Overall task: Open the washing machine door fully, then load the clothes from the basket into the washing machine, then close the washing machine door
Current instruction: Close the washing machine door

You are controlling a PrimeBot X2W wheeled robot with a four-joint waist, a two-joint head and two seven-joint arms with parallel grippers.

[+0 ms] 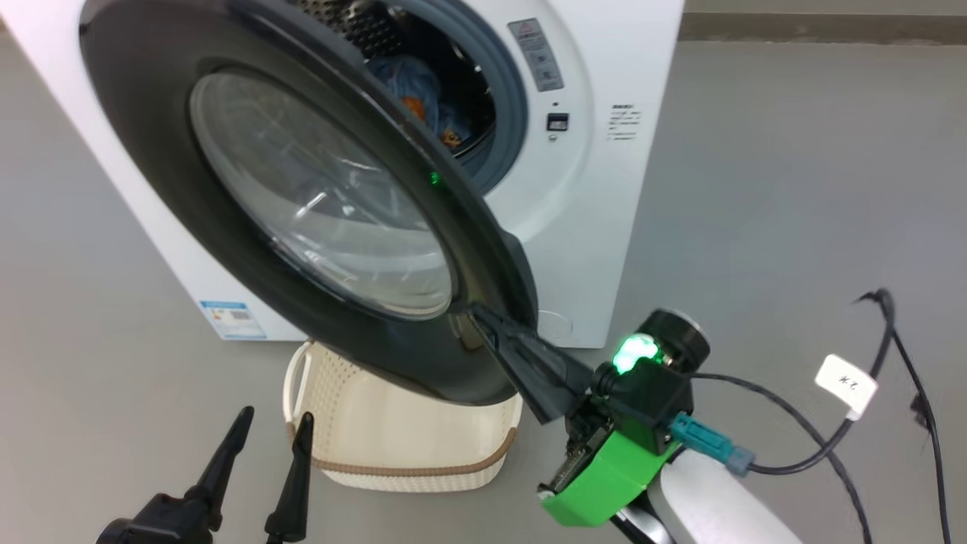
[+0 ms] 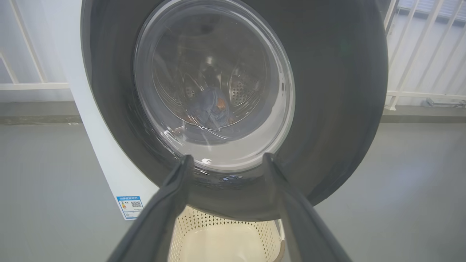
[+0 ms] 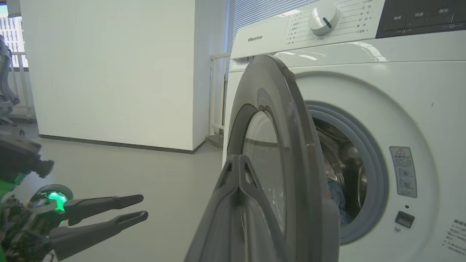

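Observation:
The washing machine (image 1: 597, 189) stands with its door (image 1: 227, 249) swung partly open, black rim and glass window toward me. Blue clothes (image 1: 423, 98) with orange print lie inside the drum, and the left wrist view shows the clothes (image 2: 213, 109) through the glass. My right gripper (image 1: 477, 311) is shut, its tips against the outer face of the door (image 3: 291, 145) at the lower rim. My left gripper (image 1: 276, 417) hangs open and empty, low in front of the door (image 2: 327, 91). The cream basket (image 1: 400, 453) sits on the floor under the door, and what shows of its inside looks bare.
Grey floor lies open to the left and right of the machine. A black cable (image 1: 831, 446) with a white tag trails from my right arm. A white railing (image 2: 418, 54) and a white wall (image 3: 109, 72) stand behind. A blue energy label (image 1: 233, 319) marks the machine's lower corner.

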